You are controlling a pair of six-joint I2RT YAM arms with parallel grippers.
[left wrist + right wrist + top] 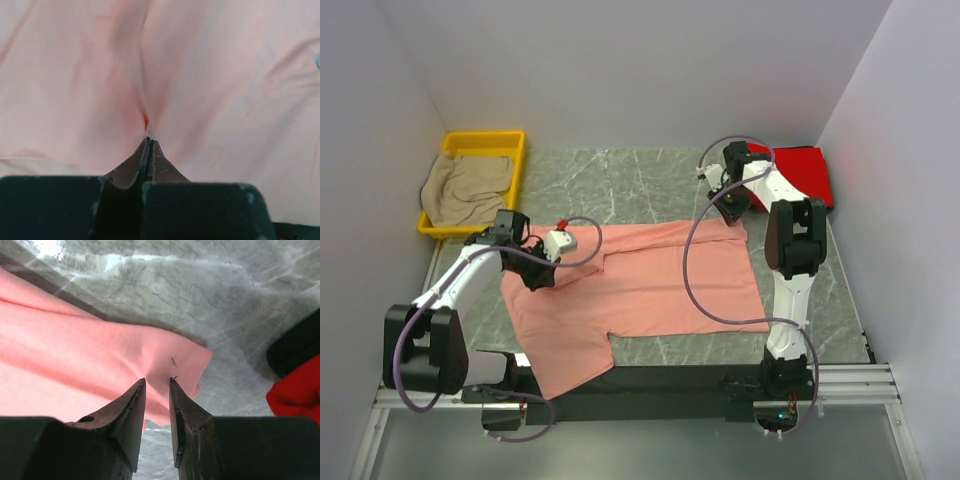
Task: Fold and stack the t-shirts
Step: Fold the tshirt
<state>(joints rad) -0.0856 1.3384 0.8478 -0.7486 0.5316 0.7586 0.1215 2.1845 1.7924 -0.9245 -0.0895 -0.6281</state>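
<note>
The job is barely started, by my reading; the salmon-pink t-shirt (660,285) lies spread on the counter (620,180) between my two arms, its far side and far sleeve folded in over the body and only the near sleeve out. My left pincer (148,140) is closed tight, and a ridge of that shirt's cloth runs up from its tips, so I take it to be pinching the fabric. My right pincer (156,381) sits over the shirt's far right corner with its jaws a narrow way apart; pink cloth shows in the gap, but I cannot tell whether they bite on it. The red t-shirt (800,170) lies in the far right corner, looking compact and perhaps already folded; the beige t-shirt (465,190) is crumpled in the yellow bin (485,140), untouched. That leaves two shirts to fold, and nothing is stacked.
</note>
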